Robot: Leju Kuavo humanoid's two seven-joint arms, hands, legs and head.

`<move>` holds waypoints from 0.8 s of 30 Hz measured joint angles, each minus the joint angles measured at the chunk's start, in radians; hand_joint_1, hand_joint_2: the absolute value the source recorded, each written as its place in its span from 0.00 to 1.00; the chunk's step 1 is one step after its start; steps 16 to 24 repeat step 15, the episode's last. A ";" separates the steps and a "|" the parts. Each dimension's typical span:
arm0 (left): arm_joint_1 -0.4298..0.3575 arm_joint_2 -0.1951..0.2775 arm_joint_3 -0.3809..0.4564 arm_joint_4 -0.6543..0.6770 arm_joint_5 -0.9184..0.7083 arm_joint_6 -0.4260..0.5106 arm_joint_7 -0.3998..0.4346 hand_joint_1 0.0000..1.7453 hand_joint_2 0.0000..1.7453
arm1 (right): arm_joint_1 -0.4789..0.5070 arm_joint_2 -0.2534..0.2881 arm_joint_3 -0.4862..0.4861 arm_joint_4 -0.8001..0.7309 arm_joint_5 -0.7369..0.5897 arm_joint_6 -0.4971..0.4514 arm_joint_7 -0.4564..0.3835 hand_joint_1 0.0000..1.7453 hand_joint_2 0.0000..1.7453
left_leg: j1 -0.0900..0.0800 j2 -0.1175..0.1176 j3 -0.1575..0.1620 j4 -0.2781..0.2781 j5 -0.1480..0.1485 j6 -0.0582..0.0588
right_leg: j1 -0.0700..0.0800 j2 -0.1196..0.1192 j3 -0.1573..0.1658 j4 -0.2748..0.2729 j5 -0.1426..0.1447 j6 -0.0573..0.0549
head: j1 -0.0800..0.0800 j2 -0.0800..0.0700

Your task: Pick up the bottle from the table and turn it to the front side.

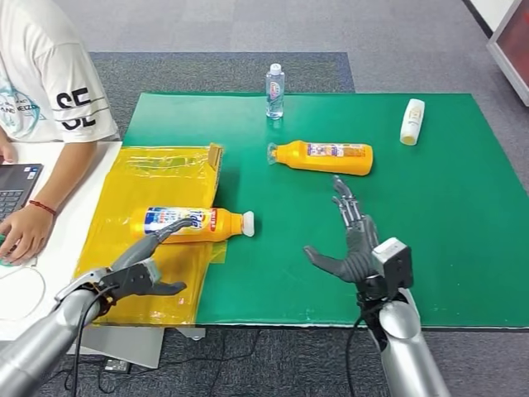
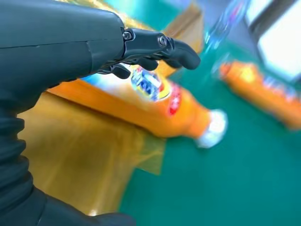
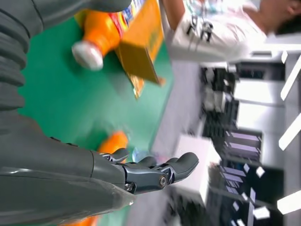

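Bottle near the left hand: an orange bottle [image 1: 190, 223] lies on its side on a yellow plastic sheet [image 1: 156, 178], its white cap [image 1: 248, 223] pointing toward the green mat [image 1: 436, 207] and its blue-and-white printed label facing up.

Second bottle: a matching orange bottle [image 1: 324, 156] lies on its side farther back on the mat, clear cap toward the left, a strip of label showing on its upper side.

Which bottle is meant: the task sentence does not say; both lie flat with some label up, so whether either has been turned cannot be judged.

Left hand: the left hand [image 1: 146, 263] hovers just beside the near bottle with fingers apart and stretched over its body, holding nothing; whether a fingertip touches the label cannot be told.

Right hand: the right hand [image 1: 350, 240] is spread wide and empty over bare mat, near but clear of the far bottle.

Risk: a round bottle on slick plastic may roll or skid away under a shallow grasp, and the sheet may slide or bunch with it.

Risk: the blurred wrist view suggests the left arm is in motion; a fast closing could knock the bottle toward the mat.

Surroundings: a clear water bottle [image 1: 275, 91] stands at the mat's far edge, a white bottle [image 1: 412, 121] lies at the far right, and a person [image 1: 44, 74] sits at a laptop [image 1: 16, 186] close to the left arm.
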 joint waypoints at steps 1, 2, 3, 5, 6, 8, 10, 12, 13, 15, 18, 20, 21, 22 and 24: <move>0.047 -0.020 0.045 -0.049 -0.020 0.011 -0.004 0.00 1.00 | 0.023 -0.003 -0.015 -0.043 0.012 -0.008 -0.003 0.00 1.00 | 0.000 0.000 0.001 0.000 -0.001 0.000 | 0.000 0.000 0.001 0.000 -0.001 0.000 | 0.000 0.000; 0.090 -0.041 0.086 -0.096 -0.039 0.021 -0.010 0.00 1.00 | 0.045 -0.006 -0.029 -0.085 0.024 -0.015 -0.005 0.00 1.00 | 0.000 0.000 0.002 0.000 -0.002 0.001 | 0.000 0.000 0.002 0.000 -0.002 0.000 | 0.000 0.000; 0.128 -0.062 0.124 -0.141 -0.058 0.032 -0.017 0.00 1.00 | 0.067 -0.007 -0.041 -0.126 0.037 -0.023 -0.008 0.00 1.00 | 0.000 0.000 0.003 0.000 -0.004 0.001 | 0.000 0.000 0.004 0.000 -0.003 0.001 | 0.000 0.000; 0.192 -0.108 0.186 -0.224 -0.107 0.066 -0.040 0.00 1.00 | 0.105 -0.008 -0.062 -0.203 0.060 -0.042 -0.019 0.00 1.00 | 0.000 0.000 0.006 0.000 -0.006 0.001 | 0.000 0.000 0.007 0.000 -0.005 0.001 | 0.000 0.000; 0.219 -0.137 0.214 -0.267 -0.134 0.091 -0.058 0.00 1.00 | 0.123 -0.008 -0.071 -0.243 0.072 -0.053 -0.030 0.00 1.00 | 0.000 0.000 0.007 0.000 -0.007 0.001 | 0.000 0.000 0.008 0.000 -0.006 0.001 | 0.000 0.000; 0.261 -0.210 0.267 -0.355 -0.176 0.149 -0.093 0.00 1.00 | 0.154 -0.004 -0.090 -0.327 0.095 -0.079 -0.061 0.00 1.00 | 0.000 -0.001 0.009 0.000 -0.008 0.002 | 0.000 -0.001 0.011 0.000 -0.008 0.002 | 0.000 0.000; 0.287 -0.284 0.309 -0.442 -0.192 0.182 -0.106 0.00 1.00 | 0.179 0.006 -0.105 -0.408 0.113 -0.095 -0.082 0.00 1.00 | 0.000 -0.001 0.010 0.000 -0.009 0.002 | 0.000 -0.001 0.012 0.000 -0.009 0.002 | 0.000 0.000; 0.300 -0.338 0.333 -0.510 -0.198 0.188 -0.105 0.00 1.00 | 0.193 0.014 -0.116 -0.471 0.120 -0.099 -0.087 0.00 1.00 | 0.000 -0.001 0.011 0.000 -0.010 0.003 | -0.001 -0.001 0.013 0.000 -0.009 0.002 | 0.000 0.000; 0.303 -0.359 0.343 -0.535 -0.196 0.191 -0.113 0.00 1.00 | 0.197 0.018 -0.120 -0.495 0.120 -0.099 -0.091 0.00 1.00 | 0.000 -0.001 0.011 0.000 -0.010 0.003 | -0.001 -0.001 0.013 0.000 -0.009 0.002 | 0.000 0.000; 0.308 -0.387 0.360 -0.571 -0.187 0.198 -0.137 0.00 1.00 | 0.202 0.025 -0.126 -0.528 0.117 -0.098 -0.100 0.00 1.00 | 0.000 -0.001 0.011 0.000 -0.010 0.003 | -0.001 -0.001 0.013 0.000 -0.009 0.002 | 0.000 0.000; 0.308 -0.387 0.360 -0.571 -0.187 0.198 -0.137 0.00 1.00 | 0.202 0.025 -0.126 -0.528 0.117 -0.098 -0.100 0.00 1.00 | 0.000 -0.001 0.011 0.000 -0.010 0.003 | -0.001 -0.001 0.013 0.000 -0.009 0.002 | 0.000 0.000; 0.308 -0.387 0.360 -0.571 -0.187 0.198 -0.137 0.00 1.00 | 0.202 0.025 -0.126 -0.528 0.117 -0.098 -0.100 0.00 1.00 | 0.000 -0.001 0.011 0.000 -0.010 0.003 | -0.001 -0.001 0.013 0.000 -0.009 0.002 | 0.000 0.000; 0.308 -0.387 0.360 -0.571 -0.187 0.198 -0.137 0.00 1.00 | 0.202 0.025 -0.126 -0.528 0.117 -0.098 -0.100 0.00 1.00 | 0.000 -0.001 0.011 0.000 -0.010 0.003 | -0.001 -0.001 0.013 0.000 -0.009 0.002 | 0.000 0.000; 0.308 -0.387 0.360 -0.571 -0.187 0.198 -0.137 0.00 1.00 | 0.202 0.025 -0.126 -0.528 0.117 -0.098 -0.100 0.00 1.00 | 0.000 -0.001 0.011 0.000 -0.010 0.003 | -0.001 -0.001 0.013 0.000 -0.009 0.002 | 0.000 0.000; 0.308 -0.387 0.360 -0.571 -0.187 0.198 -0.137 0.00 1.00 | 0.202 0.025 -0.126 -0.528 0.117 -0.098 -0.100 0.00 1.00 | 0.000 -0.001 0.011 0.000 -0.010 0.003 | -0.001 -0.001 0.013 0.000 -0.009 0.002 | 0.000 0.000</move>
